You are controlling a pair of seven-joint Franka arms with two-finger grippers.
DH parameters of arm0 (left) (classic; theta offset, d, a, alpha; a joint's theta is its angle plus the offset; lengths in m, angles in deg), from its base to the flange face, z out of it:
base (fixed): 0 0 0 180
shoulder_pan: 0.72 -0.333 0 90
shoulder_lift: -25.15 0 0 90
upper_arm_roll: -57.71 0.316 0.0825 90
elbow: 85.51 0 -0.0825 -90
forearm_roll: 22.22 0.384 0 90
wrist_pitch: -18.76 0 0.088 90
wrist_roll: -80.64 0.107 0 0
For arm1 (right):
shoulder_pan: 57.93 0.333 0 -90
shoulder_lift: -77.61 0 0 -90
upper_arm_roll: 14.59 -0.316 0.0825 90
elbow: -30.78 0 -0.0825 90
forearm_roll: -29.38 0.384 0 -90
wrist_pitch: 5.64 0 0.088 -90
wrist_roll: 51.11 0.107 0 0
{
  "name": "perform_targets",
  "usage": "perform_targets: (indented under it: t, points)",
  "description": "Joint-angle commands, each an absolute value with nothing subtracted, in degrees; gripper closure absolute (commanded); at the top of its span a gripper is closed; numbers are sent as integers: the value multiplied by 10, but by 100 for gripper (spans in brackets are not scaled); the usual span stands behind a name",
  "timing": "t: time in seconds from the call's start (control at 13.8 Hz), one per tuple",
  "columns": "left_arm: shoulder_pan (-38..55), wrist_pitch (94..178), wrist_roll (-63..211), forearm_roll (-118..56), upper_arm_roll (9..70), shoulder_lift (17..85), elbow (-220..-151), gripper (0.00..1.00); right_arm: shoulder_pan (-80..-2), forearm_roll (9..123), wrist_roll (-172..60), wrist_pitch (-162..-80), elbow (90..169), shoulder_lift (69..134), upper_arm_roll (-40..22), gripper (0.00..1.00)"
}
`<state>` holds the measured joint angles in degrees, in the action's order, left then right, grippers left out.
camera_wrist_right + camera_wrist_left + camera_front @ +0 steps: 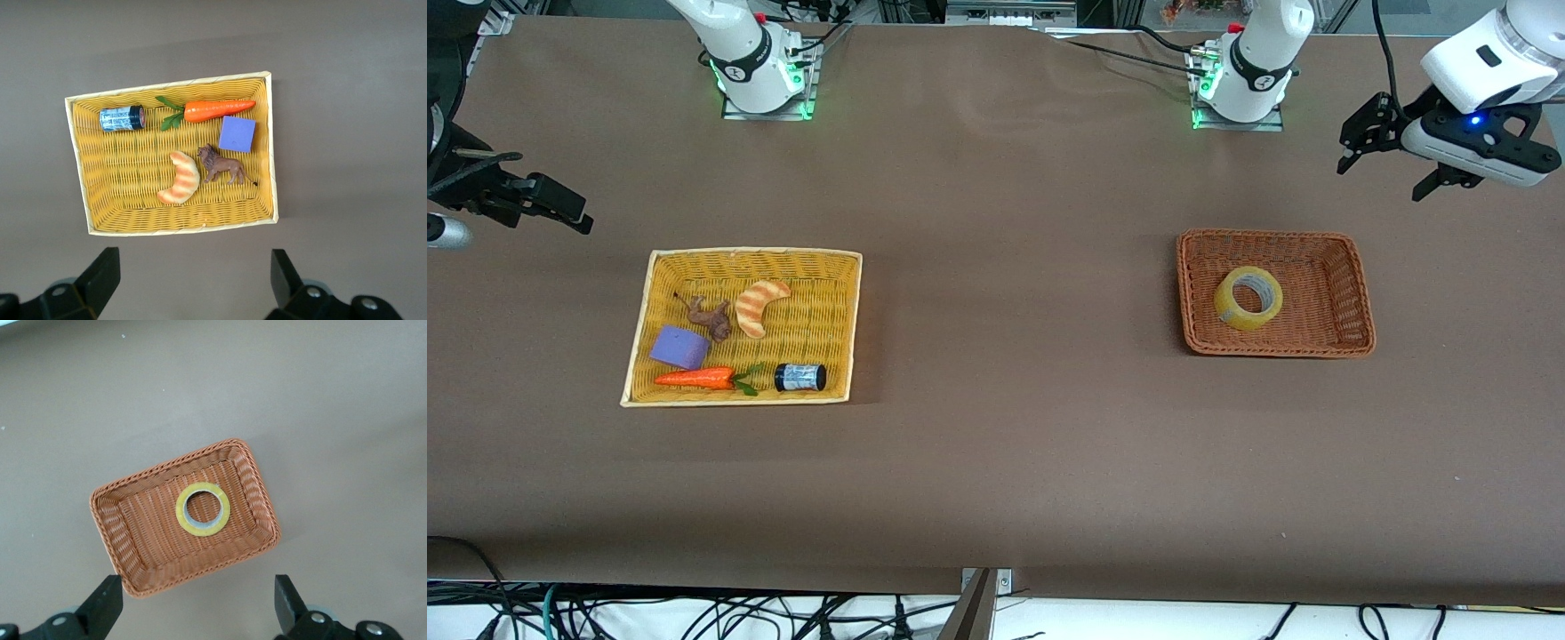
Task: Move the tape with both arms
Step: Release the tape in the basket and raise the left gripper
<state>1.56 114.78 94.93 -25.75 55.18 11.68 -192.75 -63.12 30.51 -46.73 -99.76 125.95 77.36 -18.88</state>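
The brown bench [996, 444] carries two wicker baskets well apart. The larger, a yellow basket [843, 329], sits toward the right arm's end; the smaller, an orange-brown basket [1360, 302], sits toward the left arm's end.

The left tool [1392, 164] hangs in the air above the bench edge at the left arm's end, its two fingers [103, 603] spread apart and holding nothing. The right tool [560, 209] hangs above the bench edge at the right arm's end, its fingers [100, 273] likewise spread apart and empty.

The tape [1248, 298] rests inside the orange-brown basket, near its middle, its core hole tilted up and clear of both tools.

In the yellow basket lie a carrot [695, 378], a croissant [758, 307], a purple block [679, 347], a toy lion [710, 317] and a small dark can [799, 377] with a blue label. The carrot and can lie along the wall nearest the front camera.
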Motion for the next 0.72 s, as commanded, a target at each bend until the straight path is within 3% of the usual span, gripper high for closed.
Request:
perform_targets:
  t: [0.0, 0.65]
  points:
    - [19, 1096, 895, -238, 557, 172, -1858, 0, -635, 298, -473, -988, 1245, 780, -191, 0]
    - [9, 1072, 859, -238, 567, 186, -1857, 0, -635, 298, -473, -988, 1245, 780, -191, 0]
